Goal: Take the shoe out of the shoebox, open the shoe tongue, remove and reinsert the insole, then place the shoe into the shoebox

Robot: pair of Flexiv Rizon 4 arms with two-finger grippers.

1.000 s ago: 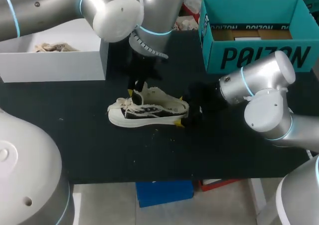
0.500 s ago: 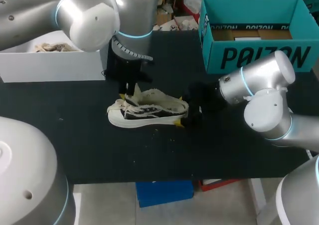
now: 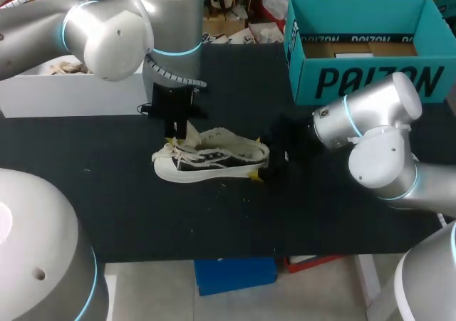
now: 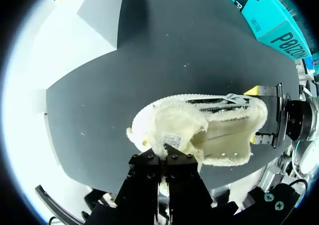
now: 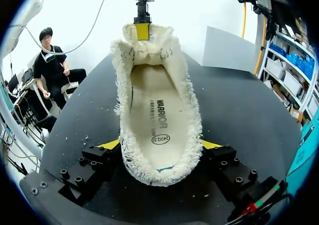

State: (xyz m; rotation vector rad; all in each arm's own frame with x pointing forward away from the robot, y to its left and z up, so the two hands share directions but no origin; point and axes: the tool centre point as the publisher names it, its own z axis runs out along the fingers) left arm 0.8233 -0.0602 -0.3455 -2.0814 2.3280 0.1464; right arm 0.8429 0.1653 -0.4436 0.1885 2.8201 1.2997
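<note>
A cream canvas shoe [image 3: 214, 157] with a black side stripe lies on the black table, toe to the left. My left gripper [image 3: 178, 132] is shut on the tongue [image 4: 172, 130], holding it pulled over the toe, so the shoe's mouth gapes. In the right wrist view the insole [image 5: 157, 117] lies flat inside the shoe, and the left gripper [image 5: 142, 30] shows at the far end on the tongue. My right gripper [image 5: 160, 145] clamps the heel, one yellow fingertip against each side. It appears past the heel [image 4: 271, 116] in the left wrist view.
The teal shoebox [image 3: 363, 79] stands open at the back right. A white box [image 3: 78, 93] holding another pale shoe sits at the back left. Bare black table [image 3: 214, 221] stretches in front of the shoe.
My left arm has swung to the left and lower, drawing the tongue toward the toe and opening the shoe wider. The right arm and the heel have stayed put.
</note>
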